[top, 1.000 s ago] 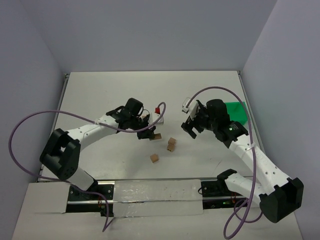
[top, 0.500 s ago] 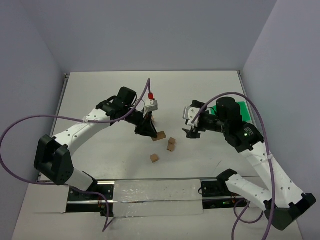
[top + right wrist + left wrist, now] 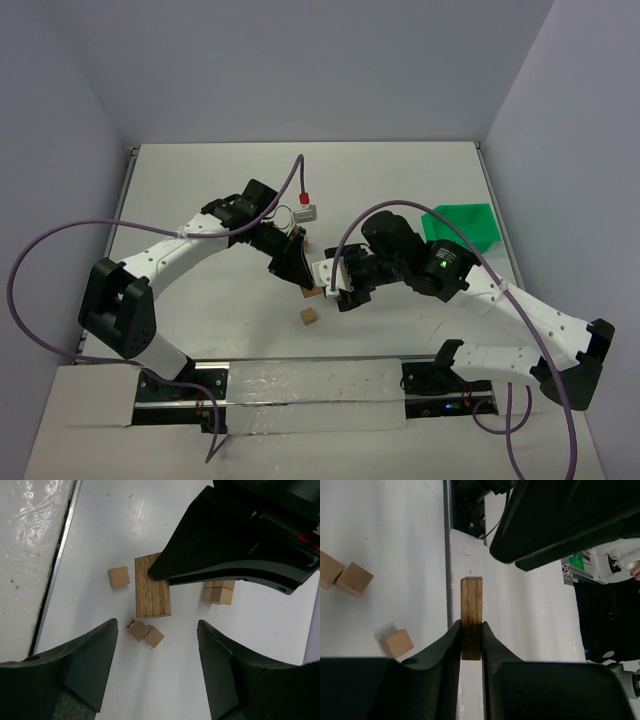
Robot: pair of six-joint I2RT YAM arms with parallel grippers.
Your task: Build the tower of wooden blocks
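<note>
My left gripper (image 3: 471,630) is shut on a flat brown wooden slab (image 3: 471,605), seen edge-on, which it holds above the table. In the right wrist view the same slab (image 3: 152,586) hangs just over a pair of touching small wooden cubes (image 3: 145,632). My right gripper (image 3: 157,645) is open above that pair, with one finger on each side and well apart from the cubes. A single cube (image 3: 119,576) lies to the left of the slab. A small cluster of cubes (image 3: 218,592) sits to its right, partly hidden by the left gripper's black body.
A bright green bin (image 3: 458,225) stands at the right of the table. One cube (image 3: 309,316) lies near the front rail. The two grippers (image 3: 293,262) (image 3: 340,290) crowd together mid-table, and purple cables arch over both arms.
The right arm has swung left from near the bin to above the cubes, with its jaws narrower. The left gripper has carried the slab up and slightly forward.
</note>
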